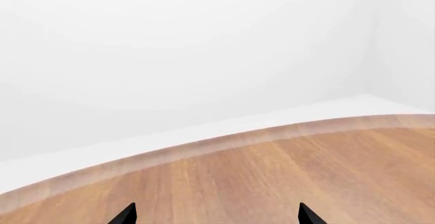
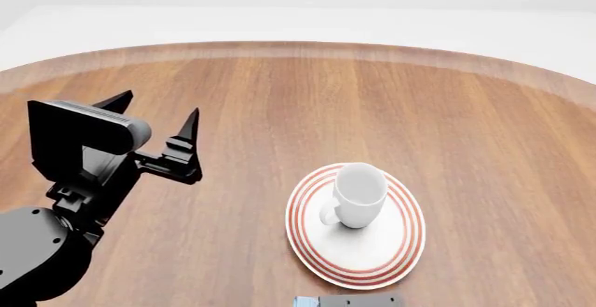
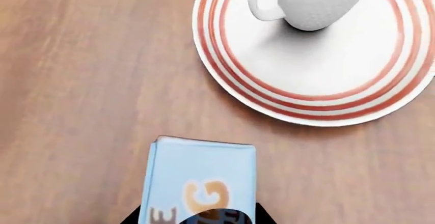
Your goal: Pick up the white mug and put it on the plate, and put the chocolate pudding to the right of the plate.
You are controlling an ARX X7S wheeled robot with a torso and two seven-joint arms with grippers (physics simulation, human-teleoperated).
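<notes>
The white mug (image 2: pixel 358 195) stands upright on the red-ringed plate (image 2: pixel 391 255) near the table's front middle, handle toward the left. Both also show in the right wrist view: the mug (image 3: pixel 316 2) and the plate (image 3: pixel 319 91). The chocolate pudding (image 3: pixel 200 175), light blue top with orange lettering, sits between the dark jaws of my right gripper (image 3: pixel 198 219), which grips it just in front of the plate. In the head view only a sliver of the carton (image 2: pixel 303 301) and the right gripper (image 2: pixel 361 300) show at the bottom edge. My left gripper (image 2: pixel 156 108) is open and empty, left of the plate.
The round wooden table (image 2: pixel 298 98) has a pale curved rim at the back, with white floor and wall beyond. The left wrist view shows only bare wood (image 1: pixel 272 173), the table's edge and my left gripper's two fingertips (image 1: pixel 127 215).
</notes>
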